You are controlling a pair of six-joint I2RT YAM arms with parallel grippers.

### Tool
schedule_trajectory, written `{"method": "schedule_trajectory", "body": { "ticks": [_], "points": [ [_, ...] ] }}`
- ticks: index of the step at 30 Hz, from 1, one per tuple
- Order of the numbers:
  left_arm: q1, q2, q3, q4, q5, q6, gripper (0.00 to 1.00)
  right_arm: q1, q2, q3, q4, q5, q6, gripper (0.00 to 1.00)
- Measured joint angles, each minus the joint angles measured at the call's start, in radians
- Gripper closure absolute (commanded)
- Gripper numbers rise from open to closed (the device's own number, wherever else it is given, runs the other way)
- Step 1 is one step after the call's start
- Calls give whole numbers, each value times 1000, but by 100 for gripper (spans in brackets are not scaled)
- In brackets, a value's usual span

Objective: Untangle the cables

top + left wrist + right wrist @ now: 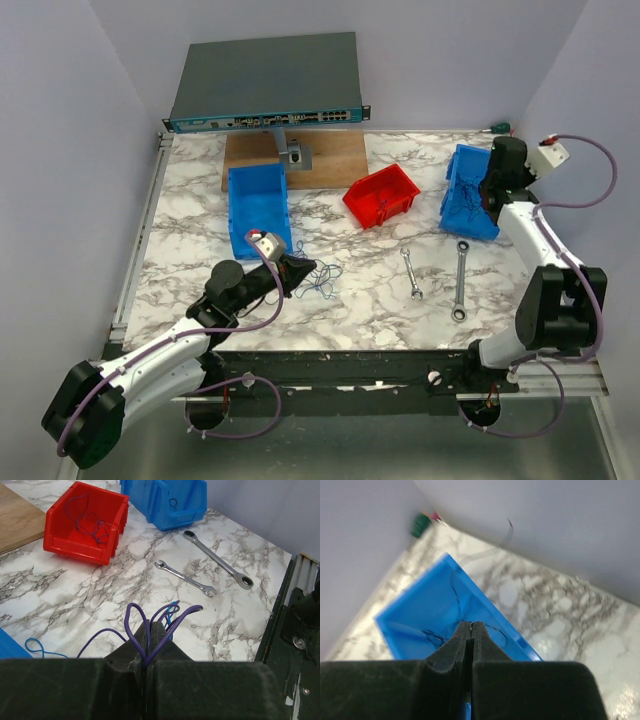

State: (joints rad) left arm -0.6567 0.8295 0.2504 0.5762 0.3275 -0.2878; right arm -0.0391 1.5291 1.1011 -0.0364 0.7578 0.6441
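Violet and blue, pinched between left gripper's (150, 650) jaws at seven o'clock: holding the cables (132, 625), probably to draw loops apart. At two o'clock, hovering right gripper (471, 627), jaws pressed together, above blue bin (420, 610).

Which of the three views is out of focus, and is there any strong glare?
Right wrist view: soft, the blue bin and marble table blurred. Left wrist view: sharp on the long wrench. Top view: even light, no strong glare.
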Motion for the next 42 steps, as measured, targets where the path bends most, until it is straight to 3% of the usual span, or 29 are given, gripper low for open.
{"method": "schedule_trajectory", "body": {
  "ticks": [9,16,26,42],
  "points": [
    [0,0,0,1,1,0,100,31,-209,345,-44,-53,-148,99],
    [0,2,0,2,2,0,100,34,-226,502,-67,-180,-157,99],
    [0,2,0,2,2,0,100,34,-230,348,-70,-352,-54,99],
    [0,5,2,1,3,1,100,34,-386,-9,-28,-203,30,99]
  ]
}}
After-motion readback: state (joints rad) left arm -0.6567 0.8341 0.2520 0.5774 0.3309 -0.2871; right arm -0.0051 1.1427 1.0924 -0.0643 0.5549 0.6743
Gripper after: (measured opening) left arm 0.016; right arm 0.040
